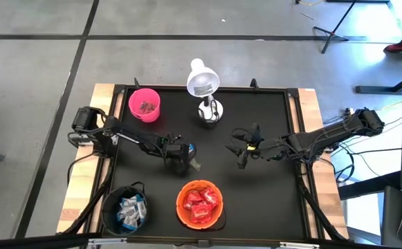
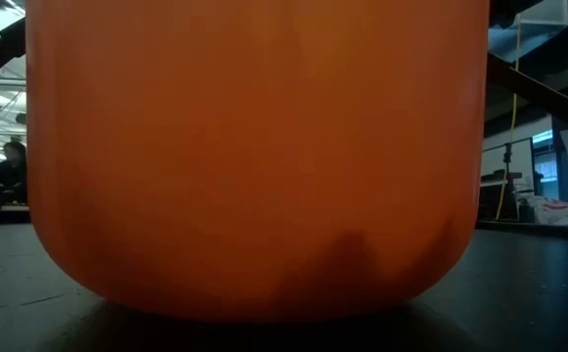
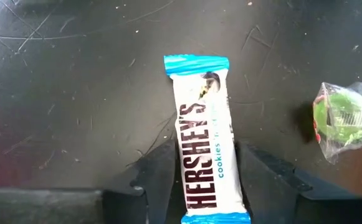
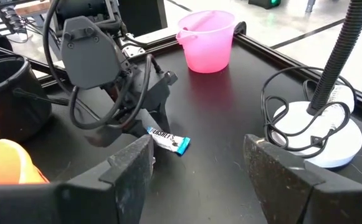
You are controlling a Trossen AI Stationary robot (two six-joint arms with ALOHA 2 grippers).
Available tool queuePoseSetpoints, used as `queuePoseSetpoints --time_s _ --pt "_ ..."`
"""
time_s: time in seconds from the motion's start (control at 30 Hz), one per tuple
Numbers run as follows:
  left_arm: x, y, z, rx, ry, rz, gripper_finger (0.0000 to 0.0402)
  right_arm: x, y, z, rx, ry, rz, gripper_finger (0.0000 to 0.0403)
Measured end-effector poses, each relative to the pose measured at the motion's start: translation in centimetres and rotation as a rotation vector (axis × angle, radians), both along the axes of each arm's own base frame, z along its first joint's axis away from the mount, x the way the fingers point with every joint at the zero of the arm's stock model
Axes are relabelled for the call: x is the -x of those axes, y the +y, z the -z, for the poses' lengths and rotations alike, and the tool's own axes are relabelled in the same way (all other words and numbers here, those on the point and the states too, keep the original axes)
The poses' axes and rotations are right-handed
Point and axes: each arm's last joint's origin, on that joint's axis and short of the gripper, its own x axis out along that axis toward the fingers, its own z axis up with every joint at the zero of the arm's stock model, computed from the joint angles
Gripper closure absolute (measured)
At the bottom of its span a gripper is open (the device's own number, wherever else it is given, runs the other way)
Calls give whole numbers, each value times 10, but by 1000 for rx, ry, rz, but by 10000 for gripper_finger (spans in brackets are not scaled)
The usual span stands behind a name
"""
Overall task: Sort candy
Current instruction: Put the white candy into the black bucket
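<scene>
My left pincer (image 3: 207,186) stands low over the middle of the black desk (image 1: 256,200), its fingers (image 3: 152,180) parted either side of a white-and-blue Hershey's bar (image 3: 204,137) lying flat on the desk; no contact shows. A clear-wrapped green candy (image 3: 346,118) lies near. My right pincer (image 1: 244,149) hovers open beside the white lamp (image 1: 204,86). Red candies fill the orange bowl (image 1: 201,204), silvery ones the black bowl (image 1: 126,207); the pink cup (image 1: 144,104) holds a few.
</scene>
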Motion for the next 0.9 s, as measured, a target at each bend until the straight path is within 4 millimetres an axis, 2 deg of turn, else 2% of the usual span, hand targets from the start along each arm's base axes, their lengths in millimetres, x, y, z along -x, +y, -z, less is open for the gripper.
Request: queuePoseSetpoints --time_s 0.2,0.63,0.9 --pt "1 -3 1 -22 6 4 257 0 0 0 0 0 0 157" --pt "2 -14 2 -84 14 52 268 0 0 0 -7 3 -16 157" --pt "4 -22 2 -158 18 75 327 -1 4 1 -55 16 -117 157"
